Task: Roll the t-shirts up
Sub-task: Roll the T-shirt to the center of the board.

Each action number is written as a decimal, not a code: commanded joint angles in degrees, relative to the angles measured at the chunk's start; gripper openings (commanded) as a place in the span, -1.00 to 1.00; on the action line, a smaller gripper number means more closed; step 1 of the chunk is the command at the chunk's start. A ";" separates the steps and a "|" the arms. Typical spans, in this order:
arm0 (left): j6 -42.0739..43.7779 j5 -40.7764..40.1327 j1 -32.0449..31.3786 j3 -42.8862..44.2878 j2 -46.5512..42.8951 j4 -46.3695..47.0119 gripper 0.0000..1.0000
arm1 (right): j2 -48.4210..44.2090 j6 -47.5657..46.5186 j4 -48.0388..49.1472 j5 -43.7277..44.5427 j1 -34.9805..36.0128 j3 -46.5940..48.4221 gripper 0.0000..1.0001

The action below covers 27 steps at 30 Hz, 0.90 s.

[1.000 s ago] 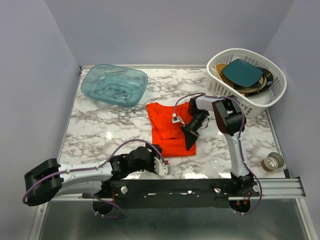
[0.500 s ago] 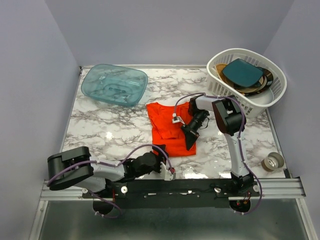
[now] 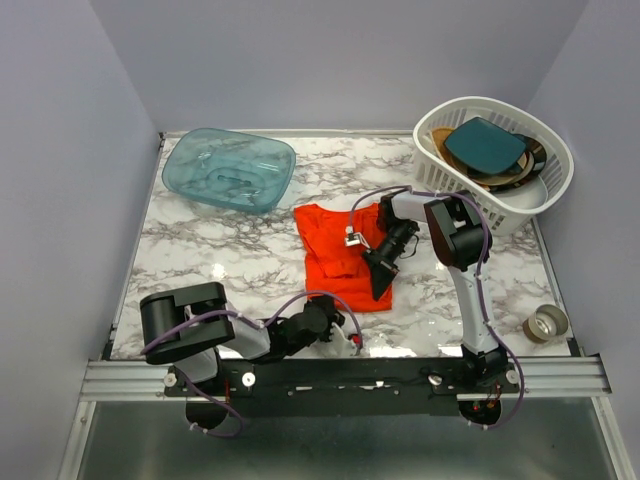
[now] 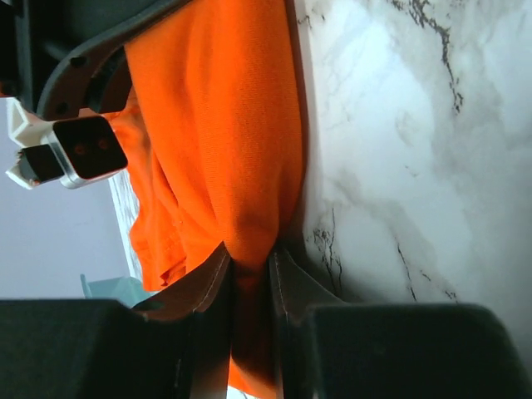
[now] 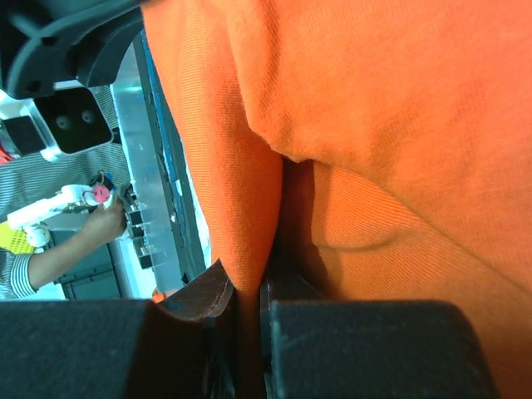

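The orange-red t-shirt (image 3: 338, 262) lies partly folded on the marble table, just right of centre. My left gripper (image 3: 335, 316) is low at the shirt's near hem, shut on a fold of the orange fabric (image 4: 241, 166); the cloth runs pinched between its dark fingers (image 4: 212, 287). My right gripper (image 3: 379, 287) is at the shirt's right edge, shut on a raised fold of the same fabric (image 5: 241, 208), which stands between its fingers (image 5: 208, 295). The rest of the shirt fills the right wrist view.
A translucent teal tub (image 3: 228, 168) sits at the back left. A white laundry basket (image 3: 540, 195) holding plates stands at the back right. A roll of tape (image 3: 546, 322) lies near the front right corner. The metal rail (image 3: 560, 375) runs along the near edge.
My left arm has folded in, bringing its gripper right to the shirt's near hem, and the jaws have closed on the fabric. The right arm has not moved.
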 commanded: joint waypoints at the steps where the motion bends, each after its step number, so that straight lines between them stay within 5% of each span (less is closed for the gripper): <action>1: -4.71 -1.75 0.22 1.60 -0.52 -14.55 -0.60 | 2.64 -1.47 -4.45 4.15 -0.51 0.74 -0.69; 5: -8.58 1.14 1.36 5.56 -1.48 -25.68 -1.00 | 2.20 -1.56 -4.36 4.15 -0.59 0.39 -0.55; 8: -9.99 5.97 3.72 8.98 -2.97 -32.71 -1.00 | -1.90 -0.95 -1.47 4.15 -1.12 -2.58 -0.22; 10: -10.17 9.22 5.49 11.61 -4.46 -36.08 -1.00 | -6.48 -0.16 3.36 4.24 -2.08 -5.13 0.73; 11: -10.08 13.33 6.71 12.59 -4.91 -40.18 -1.00 | -11.72 0.02 4.59 4.50 -2.44 -6.80 0.98; 17: -11.66 26.54 14.28 20.58 -7.90 -52.68 -1.00 | -33.27 2.13 16.97 7.48 -5.51 -14.53 0.99; 20: -11.32 33.12 16.13 23.93 -8.60 -57.08 -1.00 | -49.61 3.62 30.49 10.81 -5.25 -25.33 0.99; 27: -11.93 44.82 18.32 29.03 -7.64 -63.33 -1.00 | -84.08 7.76 67.66 26.19 9.56 -58.29 0.99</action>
